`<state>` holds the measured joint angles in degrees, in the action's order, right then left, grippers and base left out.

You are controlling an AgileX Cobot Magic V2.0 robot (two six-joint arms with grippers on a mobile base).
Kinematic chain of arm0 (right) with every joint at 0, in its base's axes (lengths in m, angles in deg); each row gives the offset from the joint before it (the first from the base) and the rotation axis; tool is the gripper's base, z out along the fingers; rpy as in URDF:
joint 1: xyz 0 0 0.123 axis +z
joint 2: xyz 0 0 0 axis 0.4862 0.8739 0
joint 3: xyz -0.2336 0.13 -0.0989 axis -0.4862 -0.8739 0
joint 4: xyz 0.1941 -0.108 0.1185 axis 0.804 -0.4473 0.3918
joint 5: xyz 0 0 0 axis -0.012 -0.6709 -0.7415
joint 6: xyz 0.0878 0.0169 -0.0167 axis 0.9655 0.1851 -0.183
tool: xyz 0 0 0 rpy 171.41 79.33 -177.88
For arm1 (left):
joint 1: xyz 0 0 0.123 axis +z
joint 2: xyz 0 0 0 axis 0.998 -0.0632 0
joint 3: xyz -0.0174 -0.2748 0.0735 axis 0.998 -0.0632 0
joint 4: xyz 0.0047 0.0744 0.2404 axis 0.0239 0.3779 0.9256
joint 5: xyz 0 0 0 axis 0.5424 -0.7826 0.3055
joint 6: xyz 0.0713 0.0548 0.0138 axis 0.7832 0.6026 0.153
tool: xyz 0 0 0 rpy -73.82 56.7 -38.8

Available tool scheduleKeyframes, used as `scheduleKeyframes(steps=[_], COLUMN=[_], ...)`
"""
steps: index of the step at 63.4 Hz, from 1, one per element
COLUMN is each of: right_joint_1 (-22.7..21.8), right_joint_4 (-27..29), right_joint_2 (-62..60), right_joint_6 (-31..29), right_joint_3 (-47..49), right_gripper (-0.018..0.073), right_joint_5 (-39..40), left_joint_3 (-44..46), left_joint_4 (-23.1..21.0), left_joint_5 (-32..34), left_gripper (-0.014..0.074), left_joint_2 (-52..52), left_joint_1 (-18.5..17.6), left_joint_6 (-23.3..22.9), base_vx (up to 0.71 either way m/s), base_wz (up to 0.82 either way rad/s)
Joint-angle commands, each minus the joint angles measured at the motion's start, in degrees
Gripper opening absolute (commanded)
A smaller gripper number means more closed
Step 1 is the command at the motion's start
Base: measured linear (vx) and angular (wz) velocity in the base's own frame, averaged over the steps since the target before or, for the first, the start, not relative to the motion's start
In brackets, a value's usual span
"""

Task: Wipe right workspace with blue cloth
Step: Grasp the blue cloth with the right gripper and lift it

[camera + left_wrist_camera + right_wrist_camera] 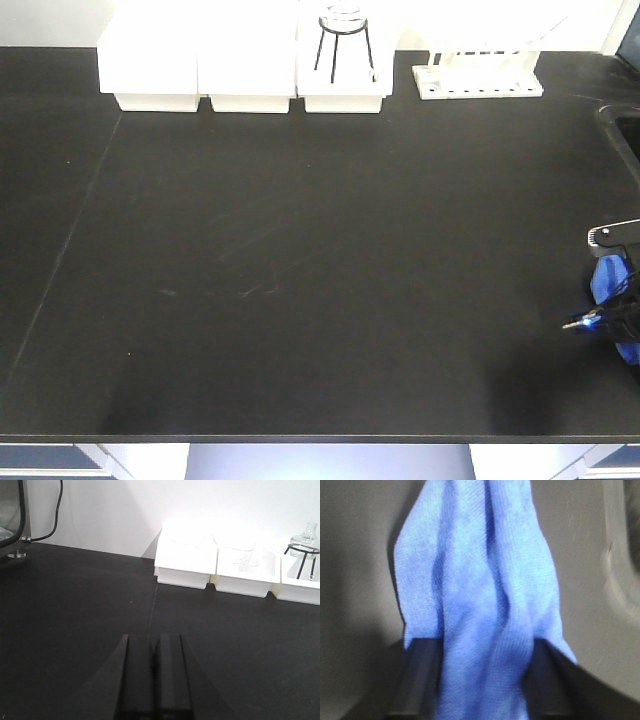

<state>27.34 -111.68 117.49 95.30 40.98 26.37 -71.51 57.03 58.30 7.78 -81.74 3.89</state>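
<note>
Starting with the front camera: the black benchtop (300,280) fills the shot, and the white bins (245,60) are lined up along its back edge. Just right of the bins there's a white test-tube rack (480,78), and a glass flask on a wire stand (343,40) sits in the rightmost bin. My right gripper (612,300) pokes in at the frame edge, way off to the right of the bins and a lot closer to the front edge of the bench. It's got the blue cloth (603,278) bunched in it. I can't tell from this angle whether the cloth is touching the surface.

Left wrist cam: the left gripper (152,680) is pressed fully together with nothing in it, sitting well above the bench and pointing toward the bins.

Right wrist cam is pretty blurry, but the cloth hangs down in folds between the two dark fingers (420,680), which are clamped onto it.
</note>
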Motion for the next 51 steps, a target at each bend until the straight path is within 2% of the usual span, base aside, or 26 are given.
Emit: scheduleKeyframes(steps=[1,9,14,29,40,51], right_joint_1=[0.1,0.1,0.1,0.2,0.2,0.2], right_joint_4=[-3.1,-3.2,-3.2,-2.3,6.5,13.4], right_joint_2=[-1.1,-1.1,-1.1,-6.0,-17.2,-28.6], right_joint_6=[0.1,0.1,0.4,0.9,0.8,-3.7], right_joint_3=[1.0,1.0,1.0,1.0,1.0,0.8], right_gripper=[0.0222,0.0053,-0.0015,-0.0008,-0.0006,-0.0004], right_joint_5=[-0.4,2.7,5.3,11.9,14.4,10.2], left_joint_3=[-1.8,-1.8,-1.8,-1.8,-1.8,-1.8], left_joint_4=[-0.4,-0.4,-0.4,-0.4,-0.4,-0.4], left_joint_5=[4.8,4.8,4.8,4.8,4.8,4.8], left_gripper=[-0.0006,-0.0006,-0.0006,-0.0006,-0.0006,-0.0006], left_joint_2=[0.9,0.9,0.9,0.9,0.9,0.9], left_joint_1=[0.1,0.1,0.1,0.1,0.1,0.1], left_joint_6=[-0.5,-0.5,-0.5,-0.5,-0.5,-0.5], base_vx=[0.00,0.00,0.00,0.00,0.00,0.00], base_wz=[0.00,0.00,0.00,0.00,0.00,0.00])
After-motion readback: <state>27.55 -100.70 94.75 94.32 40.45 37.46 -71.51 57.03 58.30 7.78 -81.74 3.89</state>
